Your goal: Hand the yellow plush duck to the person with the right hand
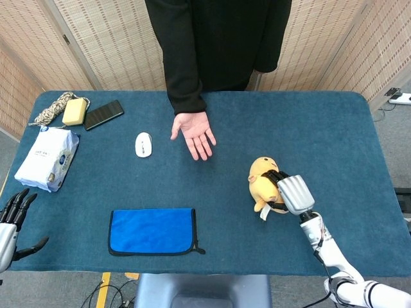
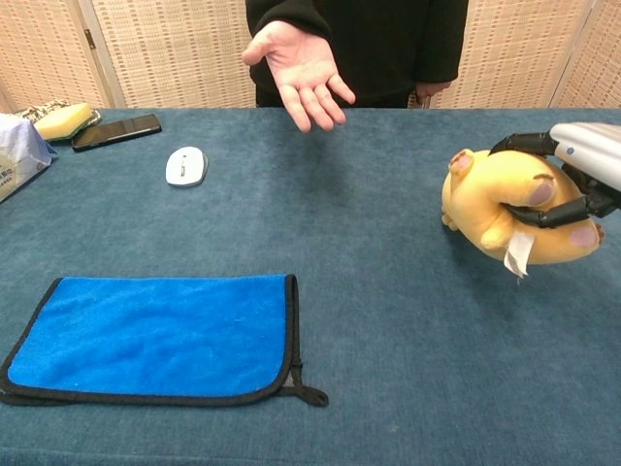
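One grasp: right hand (image 1: 294, 192) wraps the yellow plush duck (image 1: 262, 183) — fingers curled over its body.
Duck: at the table's right side, apparently just lifted.
Person's hand (image 1: 194, 132): palm up, forward-left of the duck.
Left hand (image 1: 11, 218): fingers spread, holding nothing — far off.

Not much to read here tbh. The only printing I can spot is on the white-and-blue soft plastic wipes pack (image 1: 46, 158), lying just below the yellow sponge (image 1: 75, 111) at the table's left end, and it's too small and blurry to make out any word or brand. The small white fabric tag (image 2: 516, 254) hanging off the yellow plush duck (image 2: 505, 206) looks blank from here.
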Motion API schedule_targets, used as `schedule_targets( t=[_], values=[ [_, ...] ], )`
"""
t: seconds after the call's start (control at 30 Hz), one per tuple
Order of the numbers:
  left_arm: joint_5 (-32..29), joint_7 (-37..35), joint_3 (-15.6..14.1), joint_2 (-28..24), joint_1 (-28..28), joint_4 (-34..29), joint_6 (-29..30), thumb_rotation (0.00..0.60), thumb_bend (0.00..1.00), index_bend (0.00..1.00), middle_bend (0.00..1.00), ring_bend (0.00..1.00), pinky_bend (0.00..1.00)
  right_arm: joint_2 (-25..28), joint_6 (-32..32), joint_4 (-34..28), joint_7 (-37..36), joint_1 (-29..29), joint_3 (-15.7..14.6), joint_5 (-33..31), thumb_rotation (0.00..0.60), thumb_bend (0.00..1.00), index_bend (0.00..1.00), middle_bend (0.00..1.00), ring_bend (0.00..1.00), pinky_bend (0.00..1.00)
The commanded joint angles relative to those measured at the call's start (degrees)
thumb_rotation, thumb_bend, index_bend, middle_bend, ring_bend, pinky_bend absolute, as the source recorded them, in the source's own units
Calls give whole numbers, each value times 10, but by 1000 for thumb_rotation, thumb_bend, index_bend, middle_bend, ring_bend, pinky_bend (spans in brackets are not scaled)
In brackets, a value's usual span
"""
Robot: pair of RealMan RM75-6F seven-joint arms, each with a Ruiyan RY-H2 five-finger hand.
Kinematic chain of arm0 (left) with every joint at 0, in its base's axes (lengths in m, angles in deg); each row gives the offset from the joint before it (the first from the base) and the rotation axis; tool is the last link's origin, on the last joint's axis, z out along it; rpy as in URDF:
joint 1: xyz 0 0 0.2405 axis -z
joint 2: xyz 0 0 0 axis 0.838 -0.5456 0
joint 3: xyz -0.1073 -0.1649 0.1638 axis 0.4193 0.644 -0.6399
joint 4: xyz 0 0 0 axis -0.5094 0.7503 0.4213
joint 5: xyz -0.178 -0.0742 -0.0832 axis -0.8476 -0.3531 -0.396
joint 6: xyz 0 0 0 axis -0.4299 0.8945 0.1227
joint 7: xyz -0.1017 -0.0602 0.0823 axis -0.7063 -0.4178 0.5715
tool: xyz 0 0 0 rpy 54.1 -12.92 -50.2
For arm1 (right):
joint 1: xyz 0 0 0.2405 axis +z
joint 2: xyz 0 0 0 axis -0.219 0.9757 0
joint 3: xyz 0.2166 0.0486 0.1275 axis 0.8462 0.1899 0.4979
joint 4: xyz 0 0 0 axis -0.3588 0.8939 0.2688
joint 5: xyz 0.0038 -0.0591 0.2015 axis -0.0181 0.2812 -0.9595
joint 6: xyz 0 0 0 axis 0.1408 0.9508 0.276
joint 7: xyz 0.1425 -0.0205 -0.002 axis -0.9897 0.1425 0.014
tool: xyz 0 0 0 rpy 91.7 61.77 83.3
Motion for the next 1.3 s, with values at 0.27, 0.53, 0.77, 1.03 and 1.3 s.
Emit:
schedule_targets(
  t=[0.27,0.53,0.77,1.03,1.3],
  values=[
    [-2,-6,2,1,7,0,-11,600,240,0,50,56,260,63,63,-172,87,23,56,32,600,622,660,592,644,893],
    [-5,-18,3,-1,12,4,-21,600,240,0,50,56,260,45,15,-224,165,85,122,-25,600,584,660,554,633,761],
    [-14,-27,5,-3,14,9,-26,600,240,0,50,56,260,22,-50,-219,218,159,182,-119,600,573,660,527,613,724],
    [-23,-38,7,-5,20,13,-40,600,240,0,50,57,260,-3,-67,-162,265,219,225,-202,600,568,660,494,587,696],
    [-25,-39,8,-5,21,15,-42,600,240,0,50,57,260,35,-104,-176,285,218,213,-280,600,405,351,294,393,498]
  ],
)
